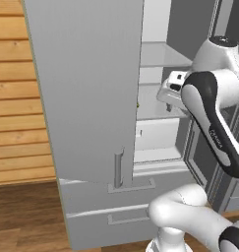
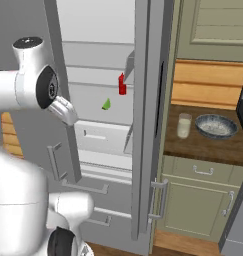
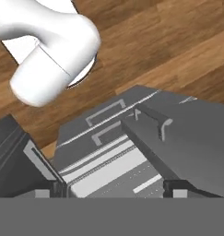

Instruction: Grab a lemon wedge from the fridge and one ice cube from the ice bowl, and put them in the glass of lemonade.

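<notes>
The fridge (image 2: 93,60) stands with its right door (image 1: 91,88) swung wide open. On a middle shelf lies the lemon wedge (image 2: 106,104), a tiny yellow-green piece, with a red bottle (image 2: 122,84) a little behind and to its right. My gripper (image 1: 168,103) hangs in front of the shelves, pointing down. In the hand view its fingertips (image 3: 180,189) sit far apart, so the gripper (image 3: 112,192) is open and holds nothing. The glass of lemonade (image 2: 184,125) and the ice bowl (image 2: 216,126) sit on the dark counter right of the fridge.
The right fridge door (image 2: 148,115) stands edge-on between the shelves and the counter (image 2: 203,147). Grey fridge drawers (image 3: 104,161) lie below the hand, above the wooden floor (image 3: 178,46). Beige cabinets (image 2: 198,205) sit under the counter.
</notes>
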### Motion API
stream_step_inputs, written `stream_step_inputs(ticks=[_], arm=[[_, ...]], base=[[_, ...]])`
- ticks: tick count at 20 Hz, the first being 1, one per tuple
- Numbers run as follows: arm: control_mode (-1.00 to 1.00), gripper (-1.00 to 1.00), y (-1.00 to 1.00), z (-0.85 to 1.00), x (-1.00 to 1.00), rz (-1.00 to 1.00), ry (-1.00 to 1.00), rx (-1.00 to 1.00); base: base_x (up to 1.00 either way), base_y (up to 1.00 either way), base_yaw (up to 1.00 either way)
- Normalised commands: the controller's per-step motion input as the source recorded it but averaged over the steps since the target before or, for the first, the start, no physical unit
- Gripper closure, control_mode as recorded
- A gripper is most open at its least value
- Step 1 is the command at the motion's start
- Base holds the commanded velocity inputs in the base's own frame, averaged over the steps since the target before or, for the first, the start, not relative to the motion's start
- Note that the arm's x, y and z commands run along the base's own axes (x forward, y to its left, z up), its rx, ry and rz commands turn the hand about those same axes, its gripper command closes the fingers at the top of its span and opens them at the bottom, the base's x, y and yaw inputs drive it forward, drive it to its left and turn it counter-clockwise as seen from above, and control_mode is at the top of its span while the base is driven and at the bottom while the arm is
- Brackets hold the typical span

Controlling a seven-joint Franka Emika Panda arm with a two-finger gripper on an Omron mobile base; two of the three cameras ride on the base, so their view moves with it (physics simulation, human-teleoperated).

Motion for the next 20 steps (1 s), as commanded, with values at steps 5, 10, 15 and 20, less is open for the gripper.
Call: stream_step_inputs(ticks=[5, 10, 15, 20], arm=[[-1.0, -1.0, -0.25, -0.04, 0.63, -0.13, -0.06, 0.3], [-1.0, -1.0, 0.11, -0.05, 0.83, 0.0, -0.03, 0.23], [-1.0, -1.0, 0.08, -0.11, 0.73, 0.03, 0.0, 0.17], [-1.0, -1.0, 0.11, -0.16, 0.36, 0.11, 0.0, 0.13]], base=[[0.0, 0.0, 0.0], [0.0, 0.0, 0.0], [0.0, 0.0, 0.0], [0.0, 0.0, 0.0]])
